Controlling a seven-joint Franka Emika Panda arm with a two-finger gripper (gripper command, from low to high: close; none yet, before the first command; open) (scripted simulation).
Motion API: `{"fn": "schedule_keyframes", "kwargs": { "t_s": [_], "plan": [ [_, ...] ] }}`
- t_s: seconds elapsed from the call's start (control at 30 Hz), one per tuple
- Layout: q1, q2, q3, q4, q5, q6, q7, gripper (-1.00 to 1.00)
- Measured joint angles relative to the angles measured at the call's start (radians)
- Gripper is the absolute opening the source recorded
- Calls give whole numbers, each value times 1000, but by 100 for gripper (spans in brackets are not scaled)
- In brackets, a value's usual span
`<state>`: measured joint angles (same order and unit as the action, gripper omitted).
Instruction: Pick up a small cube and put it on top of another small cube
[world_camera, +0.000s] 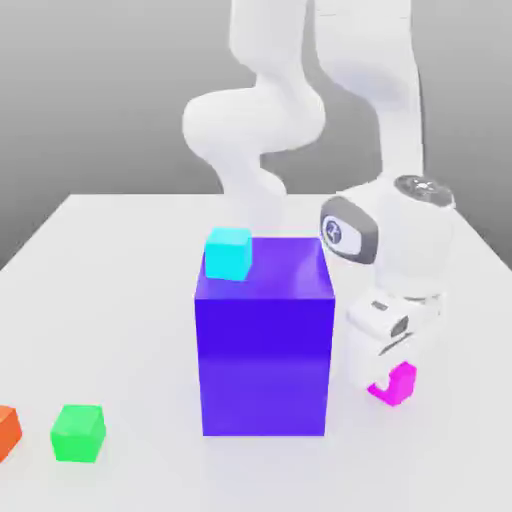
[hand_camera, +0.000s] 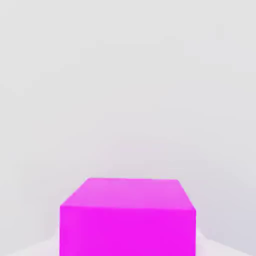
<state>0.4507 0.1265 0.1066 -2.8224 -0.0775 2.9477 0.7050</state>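
Note:
A small magenta cube (world_camera: 396, 385) rests on the white table, just to the exterior view's right of a tall blue block (world_camera: 264, 345). My gripper (world_camera: 384, 362) is lowered right onto the magenta cube, and the hand's white body covers the cube's upper left part. In the hand view the magenta cube (hand_camera: 127, 217) sits very close on the pale table surface. A small cyan cube (world_camera: 228, 253) sits on the blue block's top, near its far left corner.
A small green cube (world_camera: 78, 432) and an orange cube (world_camera: 6, 430) lie near the table's front at the exterior view's left. The arm's white links (world_camera: 262, 130) rise behind the blue block.

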Motion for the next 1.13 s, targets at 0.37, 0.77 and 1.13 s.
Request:
{"fn": "schedule_keyframes", "kwargs": {
  "t_s": [0.37, 0.77, 1.13],
  "plan": [
    [-201, 10, -130, 250, 80, -296, -181, -100],
    [-532, -18, -408, 313, 131, -355, -399, -100],
    [-660, 132, -389, 296, 276, -179, -542, 100]
  ]
}}
